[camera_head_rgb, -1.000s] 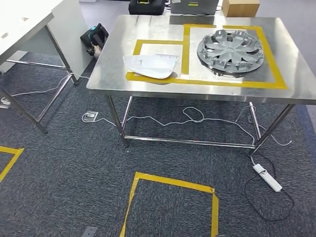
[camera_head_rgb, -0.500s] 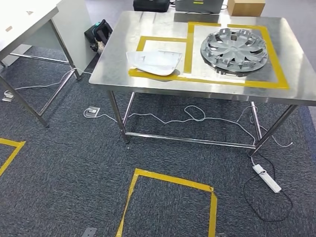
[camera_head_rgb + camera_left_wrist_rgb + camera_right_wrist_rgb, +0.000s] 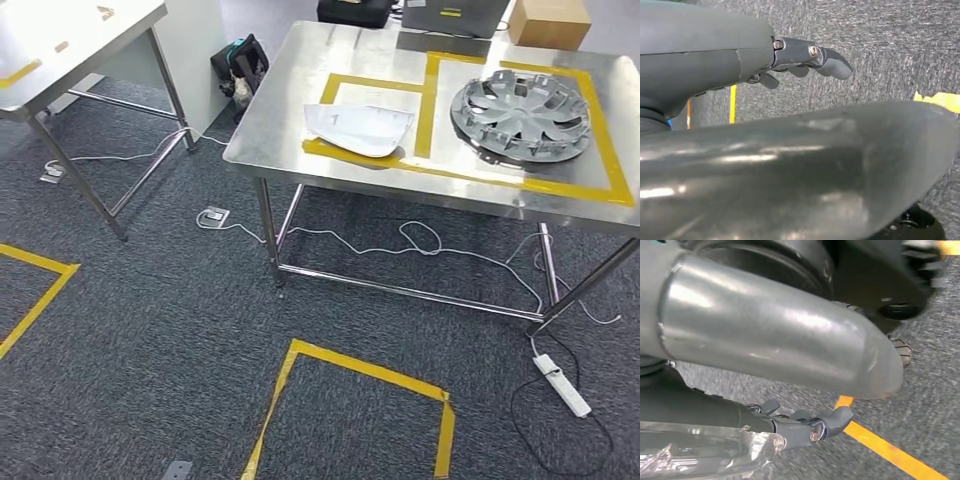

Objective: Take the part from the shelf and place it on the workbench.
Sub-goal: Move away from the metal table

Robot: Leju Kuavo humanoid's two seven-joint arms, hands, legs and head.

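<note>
Part first: a white shell-shaped part (image 3: 361,128) lies flat on the steel table (image 3: 281,135), inside the left-hand yellow-taped box, with a grey wheel cover (image 3: 521,112) in the taped box next to it. If that white piece is the task's part, it looks already delivered, but the robot's views can't settle that. Its long axis runs roughly along the table's front edge, pointed end toward the wheel cover. From the head view the table sits ahead and off to the right, well apart from the robot, so the right arm would be the nearer one for any reach. Both arms hang down by the body over the dark carpet. The left hand (image 3: 798,52) has its fingers stretched out loose with nothing in them, and the right hand (image 3: 802,429) looks the same, fingers out and empty, just above a strip of yellow floor tape (image 3: 881,447). Best guess: it's between trips, nothing carried.
</note>
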